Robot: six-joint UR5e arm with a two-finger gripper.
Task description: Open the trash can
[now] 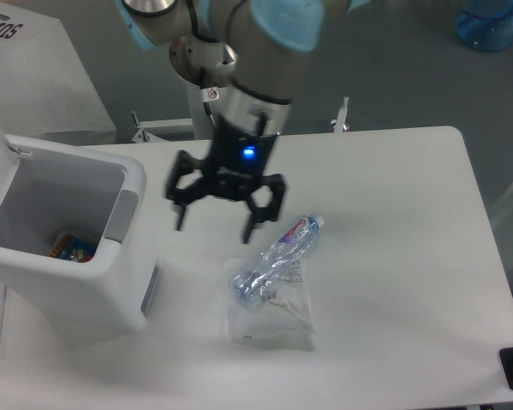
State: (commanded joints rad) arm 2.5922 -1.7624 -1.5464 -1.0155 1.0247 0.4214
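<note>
Large boxy white plastic trash can (64,256) at the table's left edge, lid already up, some litter inside; black two-finger gripper (215,218) hovering beside it, jaws apart and empty; best lifted well clear of the crushed clear plastic bottle (276,256).

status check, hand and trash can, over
Hand open, empty, above table. Trash can lid up, interior exposed. Crushed bottle on plastic bag nearby, nothing blocking.
</note>
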